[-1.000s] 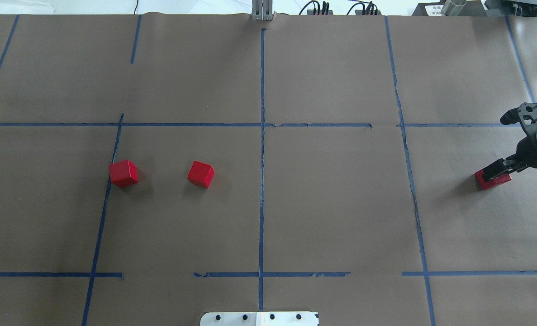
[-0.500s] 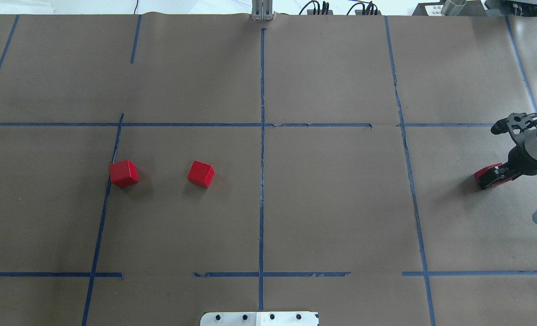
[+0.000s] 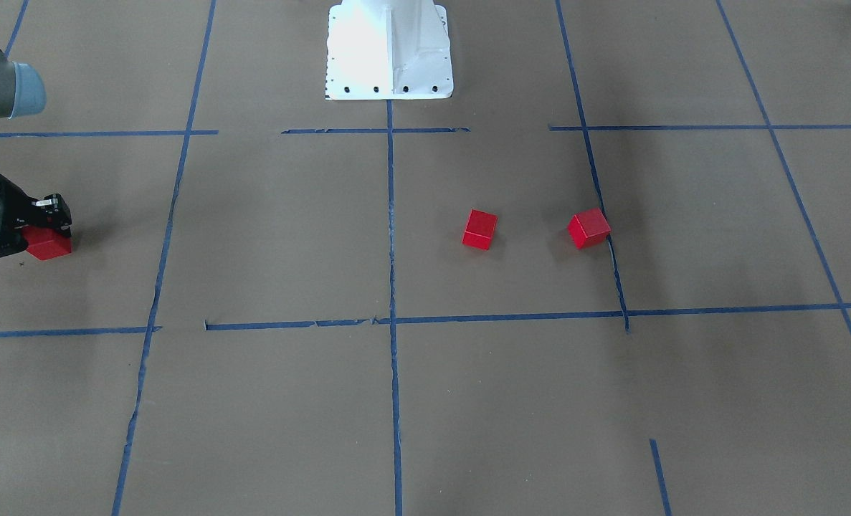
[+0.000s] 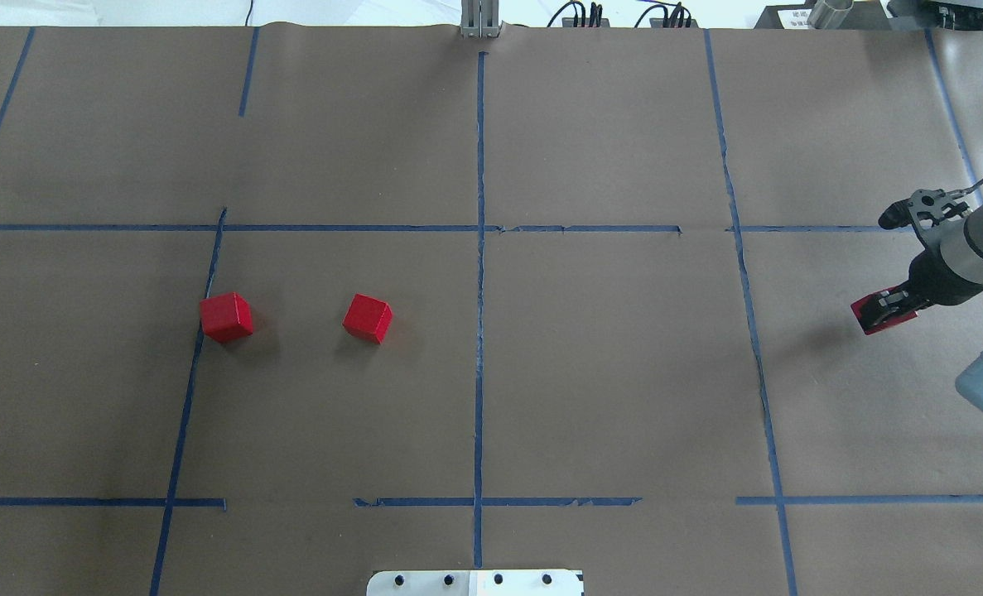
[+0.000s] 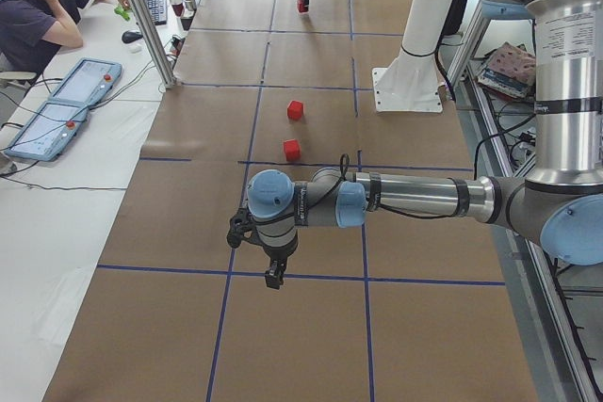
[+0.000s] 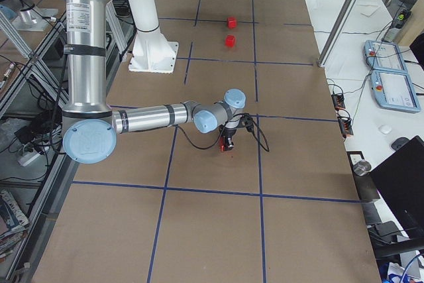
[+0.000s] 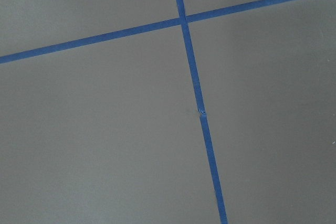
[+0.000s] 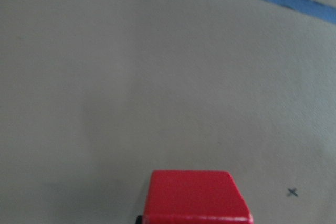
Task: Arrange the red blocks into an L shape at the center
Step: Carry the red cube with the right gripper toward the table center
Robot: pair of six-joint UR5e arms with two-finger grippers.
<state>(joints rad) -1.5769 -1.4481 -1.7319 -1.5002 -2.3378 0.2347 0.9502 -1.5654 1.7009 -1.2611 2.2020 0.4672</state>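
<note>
Two red blocks (image 4: 227,317) (image 4: 368,319) rest apart on the paper in the left half of the center cell (image 4: 607,364), the leftmost one touching the cell's left tape line. A third red block (image 4: 870,321) sits far to the right, outside that cell, with my right gripper (image 4: 887,305) closing on it low over the paper. The right wrist view shows this red block (image 8: 197,195) at its bottom edge. My left gripper (image 5: 270,275) shows only in the exterior left view, well above bare paper, and I cannot tell its state.
The white robot base (image 3: 389,50) stands at the table's near edge, on the central tape line. A person (image 5: 42,7) sits at a desk beyond the table's far side, beside a metal post (image 5: 141,16) and control pads (image 5: 57,105).
My right gripper has moved left and down, and is closing on the red block. The other two blocks have stayed put.
</note>
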